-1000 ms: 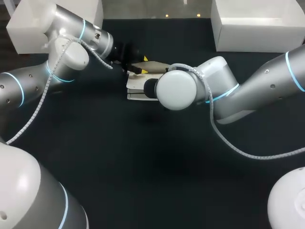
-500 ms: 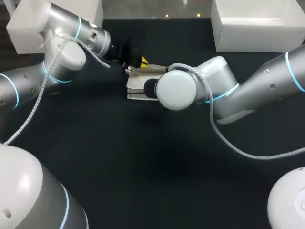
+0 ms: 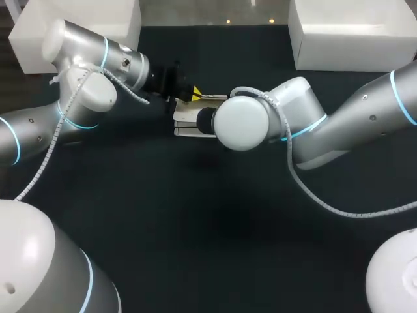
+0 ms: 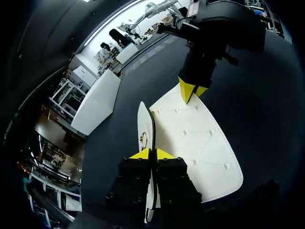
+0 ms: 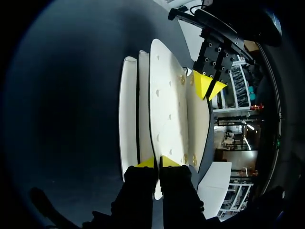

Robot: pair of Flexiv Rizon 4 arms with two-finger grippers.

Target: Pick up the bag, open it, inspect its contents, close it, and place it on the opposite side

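**Left pincer (image 4: 152,155) and right pincer (image 5: 157,163) both clamped on the white quilted soft-sided bag (image 4: 200,143)**

- Left pincer: yellow tips almost together, with a thin white edge of the bag pinched between them from both sides. A small gold ring fitting (image 4: 143,139) sits on that narrow panel just ahead of the tips.
- Right pincer: tips also close, gripping a white panel edge between them.
- The two hold opposite ends. In the left wrist view the right pincer (image 4: 190,90) is on the far tip of the wide quilted flap. In the right wrist view the left pincer (image 5: 208,86) is at the far end, on the outermost panel.
- Bag in the right wrist view (image 5: 164,109): several white layers stand side by side, seen edge-on and fanned apart. The middle one carries dimple stitching. Small gold studs (image 5: 182,80) sit near the panel ends.
- Head view: the bag (image 3: 186,122) is over the dark surface (image 3: 195,215), far-middle and a little left of centre, between the two arms.
- The left arm comes in from the left, its pincer (image 3: 193,93) at the bag's far edge. The right arm's round white wrist joint (image 3: 241,122) covers its own pincer and most of the bag.
- I cannot tell whether the bag rests on the surface or hangs just above it.
- A white rectangular box (image 3: 355,36) sits at the far right corner and another white box (image 3: 117,16) at the far left. Both are well apart from the bag.
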